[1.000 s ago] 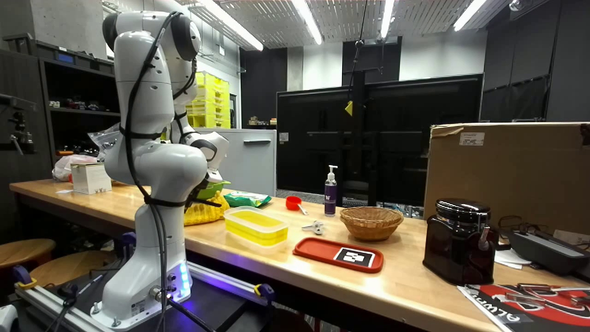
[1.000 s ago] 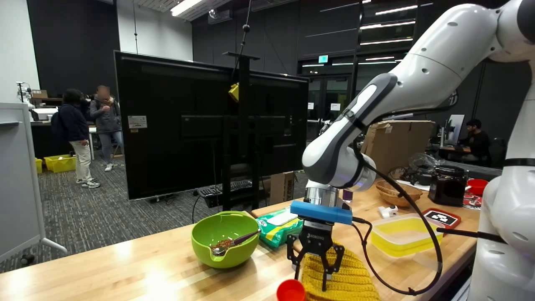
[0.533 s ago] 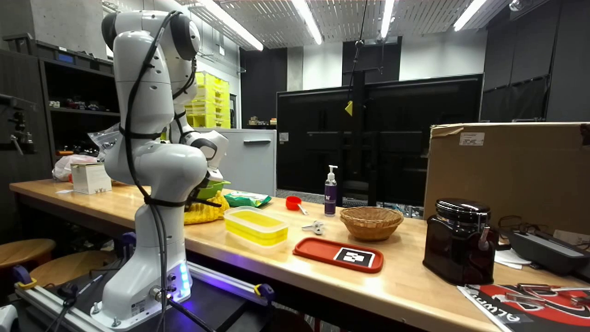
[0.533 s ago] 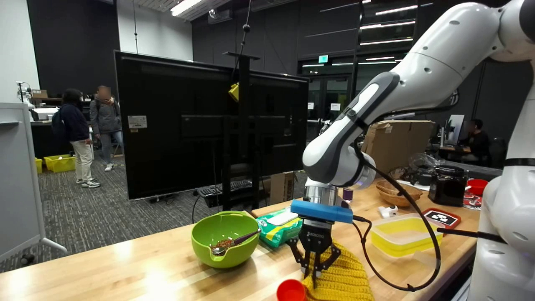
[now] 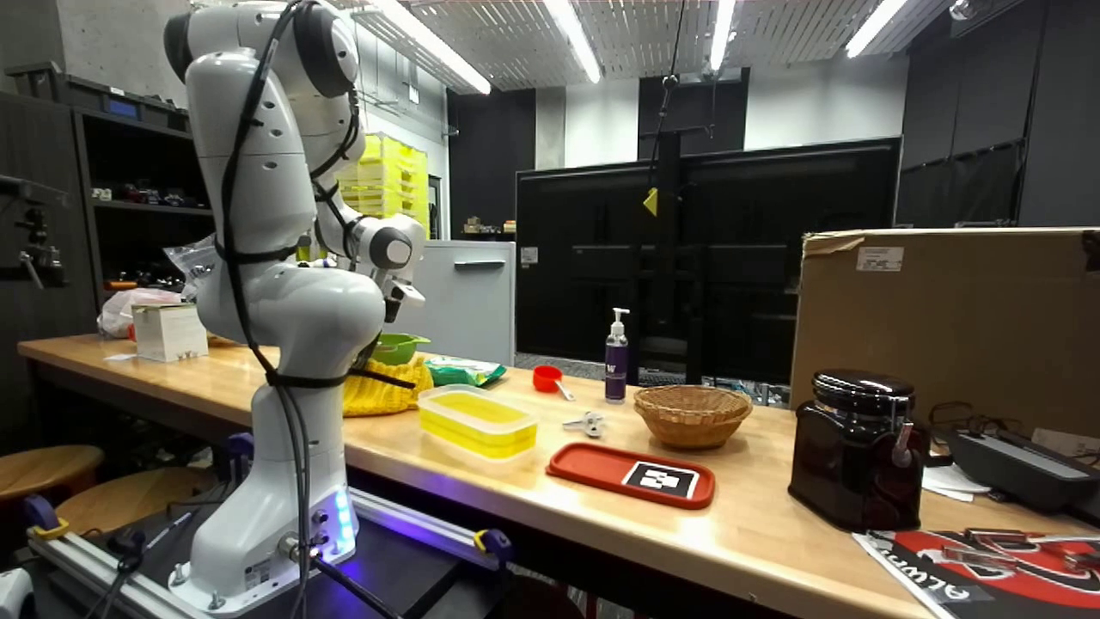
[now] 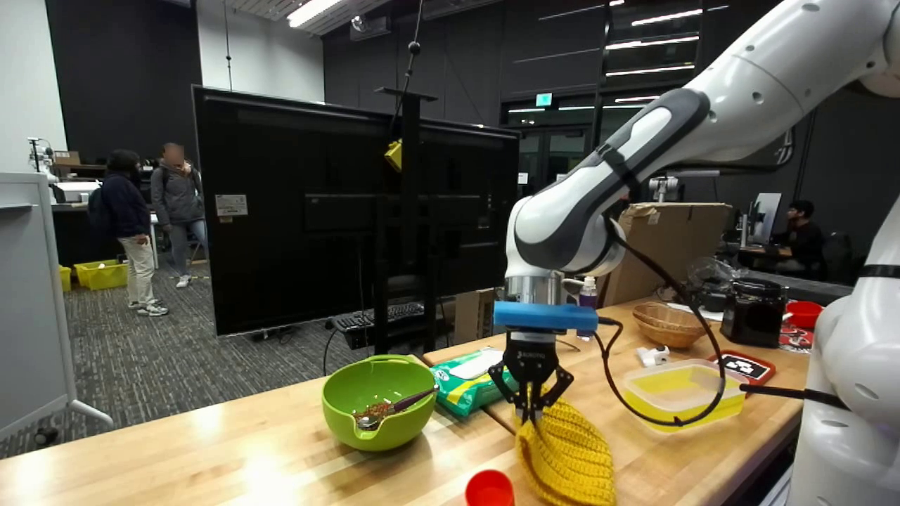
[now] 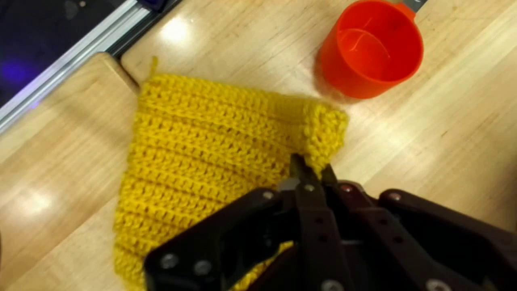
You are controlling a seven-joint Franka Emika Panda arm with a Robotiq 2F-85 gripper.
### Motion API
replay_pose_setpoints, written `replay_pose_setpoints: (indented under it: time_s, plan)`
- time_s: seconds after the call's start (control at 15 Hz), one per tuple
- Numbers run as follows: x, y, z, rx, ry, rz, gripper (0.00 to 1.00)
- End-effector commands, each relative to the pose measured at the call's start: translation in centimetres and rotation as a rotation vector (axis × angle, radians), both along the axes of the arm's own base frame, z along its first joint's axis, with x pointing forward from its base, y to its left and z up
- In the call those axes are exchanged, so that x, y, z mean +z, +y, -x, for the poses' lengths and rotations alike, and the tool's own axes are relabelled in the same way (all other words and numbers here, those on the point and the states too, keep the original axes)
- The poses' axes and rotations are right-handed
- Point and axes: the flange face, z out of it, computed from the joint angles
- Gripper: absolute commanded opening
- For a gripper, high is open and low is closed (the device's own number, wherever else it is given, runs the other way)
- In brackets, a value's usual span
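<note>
My gripper is shut on an edge of a yellow knitted cloth, pinching a fold of it. In the wrist view, the fingertips grip the cloth near its right corner, and part of one finger is covered by yarn. That pinched corner is raised, while the rest of the cloth slopes down to the wooden table. A red cup stands close beside the raised corner. In an exterior view the arm hides the gripper, and only part of the cloth shows behind it.
A green bowl with a spoon and a green wipes pack stand by the gripper. Farther along are a yellow container, a red tray, a basket, a pump bottle and a dark canister.
The gripper's fingers have come together on the cloth's edge. Since then the gripper has risen, drawing that edge of the cloth up off the table.
</note>
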Motion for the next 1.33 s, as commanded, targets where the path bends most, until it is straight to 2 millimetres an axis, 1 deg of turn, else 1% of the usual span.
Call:
replay_pose_setpoints:
  time_s: [0.0,0.33,0.8,1.07,1.27]
  plan:
    - [5.6,-1.2,0.0,0.026,-0.013,0.06,0.01]
    - [12.5,-3.1,0.0,0.061,-0.002,0.081,0.01]
    - [21.7,-6.8,0.9,0.054,-0.028,0.034,0.01]
    - [25.5,-9.1,1.4,0.052,-0.044,-0.002,0.01]
    - [27.5,-11.0,1.7,0.056,-0.048,-0.033,0.01]
